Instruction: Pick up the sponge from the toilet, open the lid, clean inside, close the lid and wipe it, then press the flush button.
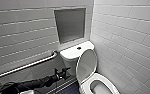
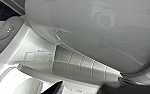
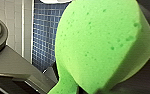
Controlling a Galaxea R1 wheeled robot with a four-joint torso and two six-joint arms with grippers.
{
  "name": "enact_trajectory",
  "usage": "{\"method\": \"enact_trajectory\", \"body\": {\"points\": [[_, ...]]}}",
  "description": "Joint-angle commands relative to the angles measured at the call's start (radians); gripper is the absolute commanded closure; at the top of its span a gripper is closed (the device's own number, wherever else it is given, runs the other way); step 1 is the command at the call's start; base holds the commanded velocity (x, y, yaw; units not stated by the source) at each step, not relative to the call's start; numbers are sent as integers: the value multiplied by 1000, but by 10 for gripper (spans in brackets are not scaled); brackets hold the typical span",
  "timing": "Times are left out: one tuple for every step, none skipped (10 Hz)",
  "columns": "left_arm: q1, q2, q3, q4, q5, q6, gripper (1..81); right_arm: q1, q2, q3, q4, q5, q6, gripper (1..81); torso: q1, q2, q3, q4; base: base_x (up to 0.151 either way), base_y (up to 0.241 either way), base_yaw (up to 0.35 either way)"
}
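Observation:
The white toilet stands in the corner, its lid raised upright against the tank and the bowl uncovered. A round flush button sits on top of the tank. My left gripper reaches in from the lower left, open and empty, just left of the raised lid. In the left wrist view the lid's glossy white surface is very close. The bright green sponge looms large in the right wrist view, with my right gripper shut on it.
A metal grab bar slants along the left tiled wall. A grey flat panel sits above the tank. The white tiled wall is close on the toilet's right. The floor is dark blue mosaic.

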Motion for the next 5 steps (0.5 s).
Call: {"method": "enact_trajectory", "body": {"points": [[-29,-232,242,446,11,-4,10,-2,-27,16,-40,-47,-1,811,0,0,0,0,0,0,0],[42,-289,321,630,30,-7,10,-2,-31,17,-43,-57,-12,811,0,0,0,0,0,0,0],[125,-324,358,781,29,-7,10,-6,-32,9,-52,-61,-14,811,0,0,0,0,0,0,0],[211,-341,373,956,27,-7,10,-9,-35,0,-78,-61,-15,811,0,0,0,0,0,0,0],[288,-361,396,1120,29,-7,10,-11,-38,0,-101,-61,-14,811,0,0,0,0,0,0,0]]}}
